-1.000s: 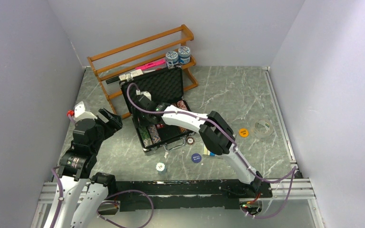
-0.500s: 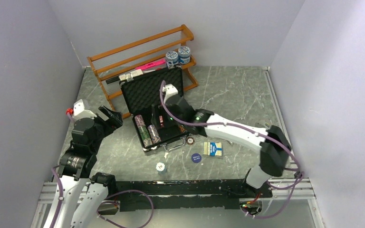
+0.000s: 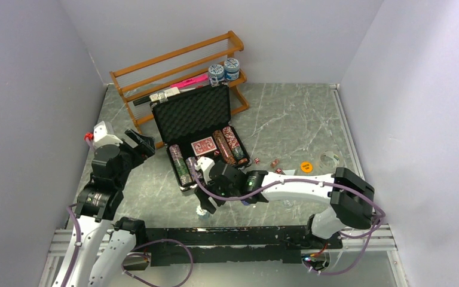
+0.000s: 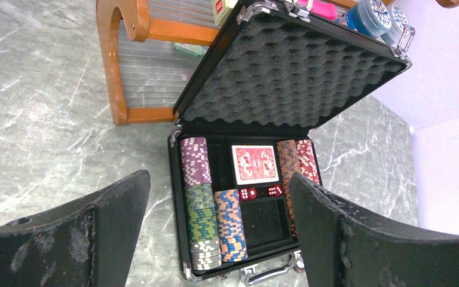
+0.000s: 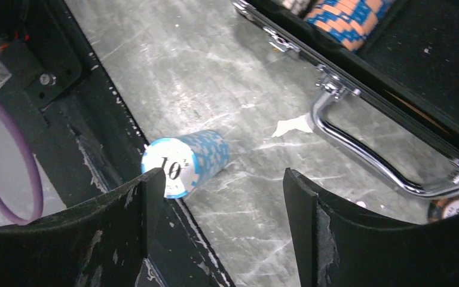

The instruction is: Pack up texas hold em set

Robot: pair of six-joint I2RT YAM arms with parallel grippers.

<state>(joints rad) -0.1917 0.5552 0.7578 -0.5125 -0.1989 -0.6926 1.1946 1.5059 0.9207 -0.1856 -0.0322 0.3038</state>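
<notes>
R gripper (image 5: 221, 182) hides chip stack (image 5: 188, 160) edge; briefcase (image 5: 430, 54) cropped top-right.

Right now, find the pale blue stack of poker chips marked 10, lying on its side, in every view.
Top external: the pale blue chip stack lies low centre, on the table in front of the case.
Left wrist: not in it.
Right wrist: left of centre, on its side, below the metal handle.
Shared landmark: the open black ribbed briefcase, seen in all three views.
</notes>
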